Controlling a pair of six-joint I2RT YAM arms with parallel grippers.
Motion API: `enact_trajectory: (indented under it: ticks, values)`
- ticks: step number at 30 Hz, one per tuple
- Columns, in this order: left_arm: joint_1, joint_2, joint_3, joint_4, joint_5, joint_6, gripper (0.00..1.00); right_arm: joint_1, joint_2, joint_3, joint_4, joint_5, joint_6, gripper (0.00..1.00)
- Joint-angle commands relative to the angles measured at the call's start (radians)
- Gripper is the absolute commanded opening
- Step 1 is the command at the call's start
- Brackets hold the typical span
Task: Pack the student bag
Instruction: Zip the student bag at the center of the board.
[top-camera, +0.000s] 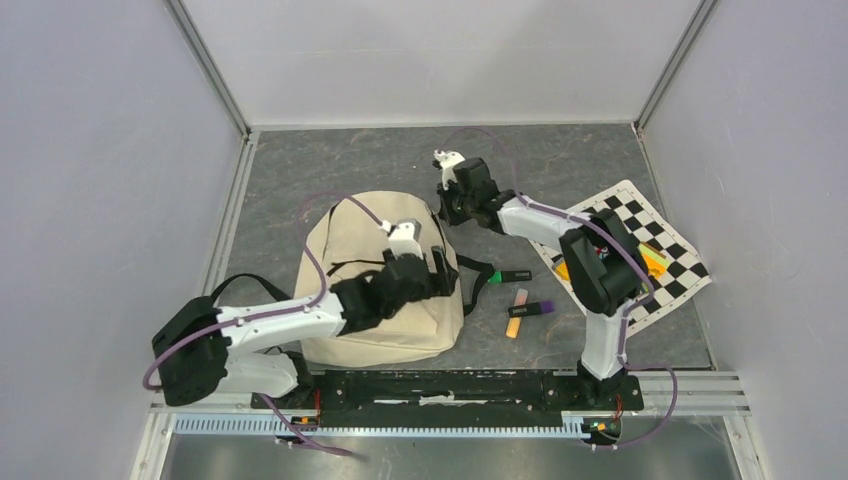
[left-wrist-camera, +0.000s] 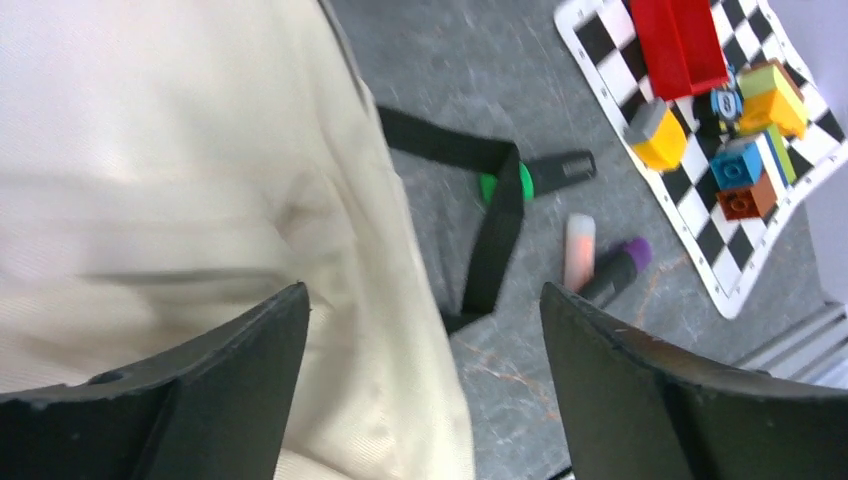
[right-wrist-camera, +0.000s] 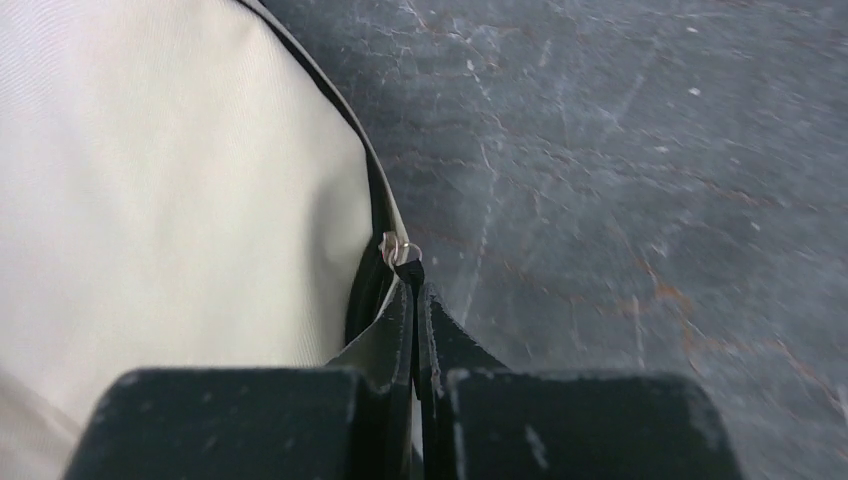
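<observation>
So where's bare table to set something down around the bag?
Free: the far strip between the student bag and the back wall, and the far-left corner. Crowded: the gap between bag and checkered mat, where markers and a strap lie.

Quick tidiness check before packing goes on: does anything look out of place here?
Three markers lie scattered on the table beside the student bag, one partly under its black strap. The checkered mat sits askew.

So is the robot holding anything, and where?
The right gripper is shut on the student bag by its zipper pull, next to the metal ring. The left gripper hangs open over the bag, holding nothing.
</observation>
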Motion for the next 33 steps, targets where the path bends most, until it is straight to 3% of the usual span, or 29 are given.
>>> enact_trajectory:
  ticks: [1,5,8,11,20,23,33]
  values:
    - [0.195,-0.071,0.093,-0.230,0.099,0.249,0.93,-0.028,-0.175,-0.097,0.082,-0.030,-0.012,0.00]
    - [0.379,-0.002,0.178,-0.267,0.186,0.475,1.00,-0.028,-0.227,-0.143,0.071,-0.065,-0.014,0.00]
    - [0.446,0.116,0.299,-0.277,0.231,0.647,1.00,-0.027,-0.243,-0.170,0.066,-0.076,-0.014,0.00]
    - [0.486,0.241,0.436,-0.306,0.238,0.698,1.00,-0.028,-0.255,-0.192,0.063,-0.088,-0.013,0.00]
    - [0.513,0.500,0.746,-0.325,0.223,0.661,1.00,-0.028,-0.293,-0.246,0.077,-0.094,-0.006,0.00]
    - [0.513,0.548,0.778,-0.314,0.272,0.671,1.00,-0.028,-0.295,-0.248,0.078,-0.094,-0.002,0.00]
    - [0.512,0.663,0.836,-0.442,0.241,0.465,0.96,-0.027,-0.323,-0.284,0.109,-0.116,0.013,0.00]
